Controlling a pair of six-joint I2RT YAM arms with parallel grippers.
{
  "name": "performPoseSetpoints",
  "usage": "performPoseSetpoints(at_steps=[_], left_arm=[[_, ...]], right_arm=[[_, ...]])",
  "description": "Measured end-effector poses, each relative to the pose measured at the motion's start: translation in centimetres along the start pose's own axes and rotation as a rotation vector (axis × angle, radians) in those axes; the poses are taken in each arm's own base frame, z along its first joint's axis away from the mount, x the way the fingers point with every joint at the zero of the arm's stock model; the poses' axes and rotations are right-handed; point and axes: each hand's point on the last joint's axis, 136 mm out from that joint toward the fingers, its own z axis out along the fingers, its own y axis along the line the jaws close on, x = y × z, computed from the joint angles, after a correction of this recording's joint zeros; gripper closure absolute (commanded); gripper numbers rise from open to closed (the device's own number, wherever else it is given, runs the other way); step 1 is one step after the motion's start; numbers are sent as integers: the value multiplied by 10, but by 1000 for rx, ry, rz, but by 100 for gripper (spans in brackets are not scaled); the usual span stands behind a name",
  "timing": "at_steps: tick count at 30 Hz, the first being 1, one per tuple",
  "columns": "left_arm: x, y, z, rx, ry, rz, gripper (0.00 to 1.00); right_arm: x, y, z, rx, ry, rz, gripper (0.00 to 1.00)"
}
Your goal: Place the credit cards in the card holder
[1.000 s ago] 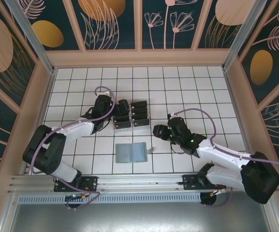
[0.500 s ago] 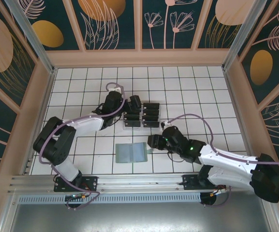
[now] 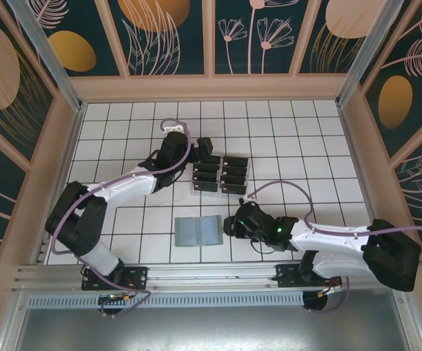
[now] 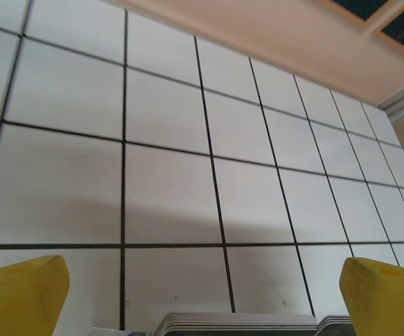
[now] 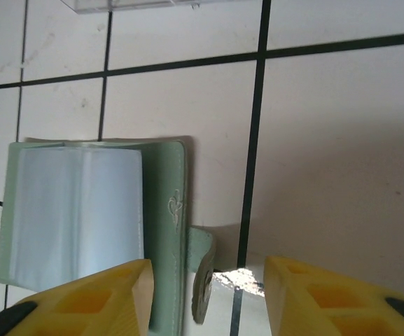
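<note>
Progress: none yet, since your thin black credit cards [image 3: 232, 174] stand mid-frame outside the flat sage-green card holder [image 3: 200, 230], left hand [image 4: 205, 283] and right hand [image 5: 209, 287] both spread apart.

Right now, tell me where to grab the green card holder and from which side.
Probably the clasp tab on the card holder's right edge. The holder lies flat and open on the tiles, with no lip to catch, while the tab sticks out and curls upward. Come in low from the right, where the right claw has the tab between its fingers.
</note>
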Motion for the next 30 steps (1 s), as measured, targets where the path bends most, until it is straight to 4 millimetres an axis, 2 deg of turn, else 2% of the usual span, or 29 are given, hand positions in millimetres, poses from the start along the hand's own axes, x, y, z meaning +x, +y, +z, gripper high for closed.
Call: performPoseSetpoints(at_steps=[5,7,11,14,24,30], left_arm=[[-5,15,-30,-52,-31,12,1],[0,24,-39,-74,-24,17,1],[13,42,-51,-119,-2,30,1],[19,49,-57,-138,11,38,1],[25,54,-59,-149,26,45,1],[30,59,-61,-157,35,48,1]], right_arm=[[0,0,11,9,-8,32,93],[-5,3,12,-2,-35,53,100],[-17,5,12,-19,-104,114,100],[-22,-3,12,-6,-151,164,100],[-27,-32,2,15,-264,331,100],[-15,-18,4,-14,-236,306,100]])
